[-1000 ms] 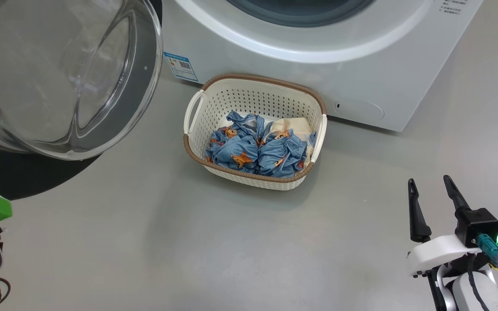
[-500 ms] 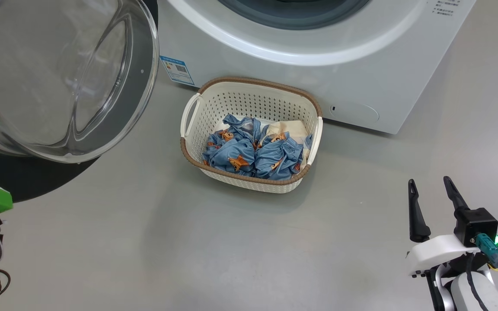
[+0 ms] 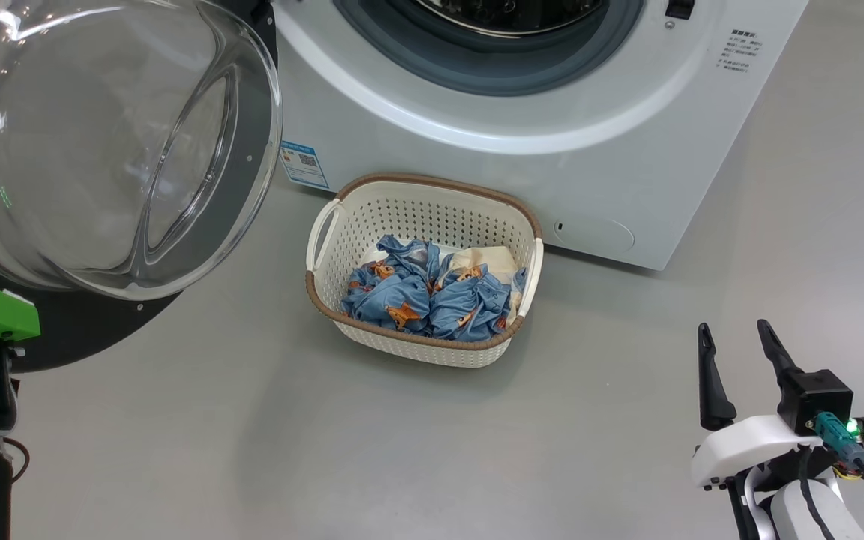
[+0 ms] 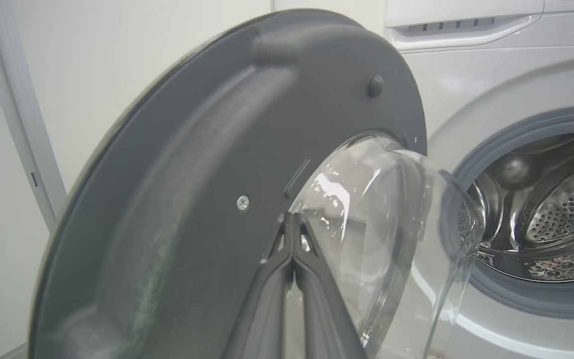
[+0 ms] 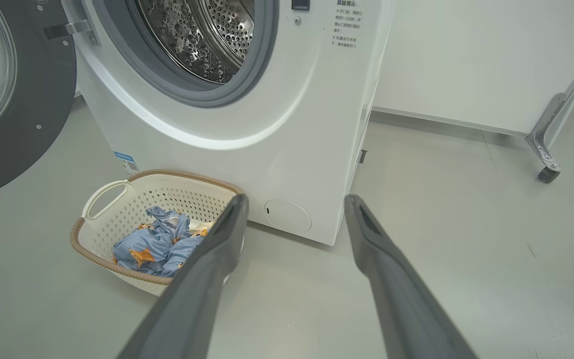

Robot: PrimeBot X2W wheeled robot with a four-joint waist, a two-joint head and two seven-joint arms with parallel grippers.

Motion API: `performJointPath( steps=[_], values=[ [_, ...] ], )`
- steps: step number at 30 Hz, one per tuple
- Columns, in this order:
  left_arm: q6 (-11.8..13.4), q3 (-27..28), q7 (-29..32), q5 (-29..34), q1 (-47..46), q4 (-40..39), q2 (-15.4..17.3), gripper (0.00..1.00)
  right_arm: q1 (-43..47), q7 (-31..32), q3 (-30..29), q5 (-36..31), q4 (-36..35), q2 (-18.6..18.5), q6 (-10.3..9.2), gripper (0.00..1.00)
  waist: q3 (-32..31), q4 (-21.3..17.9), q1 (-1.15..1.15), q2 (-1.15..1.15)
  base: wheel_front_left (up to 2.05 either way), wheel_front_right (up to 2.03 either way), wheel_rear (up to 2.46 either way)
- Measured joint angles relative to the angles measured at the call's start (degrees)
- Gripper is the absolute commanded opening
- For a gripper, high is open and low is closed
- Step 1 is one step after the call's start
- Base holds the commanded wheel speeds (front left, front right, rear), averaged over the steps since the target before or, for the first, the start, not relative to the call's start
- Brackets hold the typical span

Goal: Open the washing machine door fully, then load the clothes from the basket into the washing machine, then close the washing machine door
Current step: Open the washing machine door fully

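The washing machine stands at the top with its grey-ringed mouth uncovered and the steel drum in sight. The washing machine door hangs open at the left, glass bowl towards me. On the floor before the machine sits the basket, holding the crumpled blue clothes. My left gripper is shut, its tips at the door's dark inner face beside the glass bowl; I cannot tell whether they touch it. My right gripper stands open and empty above the floor, right of the basket.
A blue sticker marks the machine's lower left corner. A metal cart leg with a caster stands on the floor right of the machine. Grey floor spreads between me and the basket.
The head view has shifted, so the machine, door and basket sit lower in the picture and the mouth shows. Both grippers keep their states.
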Motion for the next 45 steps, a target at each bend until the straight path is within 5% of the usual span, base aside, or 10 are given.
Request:
performJointPath(
  steps=[13, 14, 18, 19, 45],
  values=[
    [-1.35, -1.24, 0.0, 3.5, 5.44, -6.64, -2.08, 0.0, 1.13, -0.27, 0.94, 1.29, 0.71, 1.37, 0.53, 1.0, -3.54, -3.94, 0.0, 0.0, 0.0, 0.0, 0.0],
    [-1.59, -1.51, 0.0, 3.63, 6.1, -6.89, -2.4, 0.14, 1.14, -0.27, 1.07, 1.3, 0.73, 1.41, 0.59, 1.0, -3.74, -4.33, 0.0, 0.0, 0.0, 0.0, 0.0],
    [-1.97, -3.45, 0.0, 4.0, 9.22, -7.88, -4.83, 0.95, 1.14, -0.29, 1.32, 1.3, 0.69, 1.49, 0.69, 1.0, -4.44, -6.02, 0.0, 0.0, 0.0, 0.0, 0.0],
    [-2.09, -4.02, 0.0, 4.05, 9.91, -8.02, -5.22, 1.0, 1.14, -0.29, 1.33, 1.3, 0.67, 1.52, 0.69, 1.0, -4.6, -6.44, 0.0, 0.0, 0.0, 0.0, 0.0],
    [-2.82, -7.37, 0.01, 7.3, 23.55, -8.65, -7.54, 1.0, 2.44, -0.3, 1.46, 1.34, -4.26, 2.14, 1.29, 1.0, -8.91, -15.23, 0.0, 0.0, 0.0, 0.0, 0.0]
  ],
)
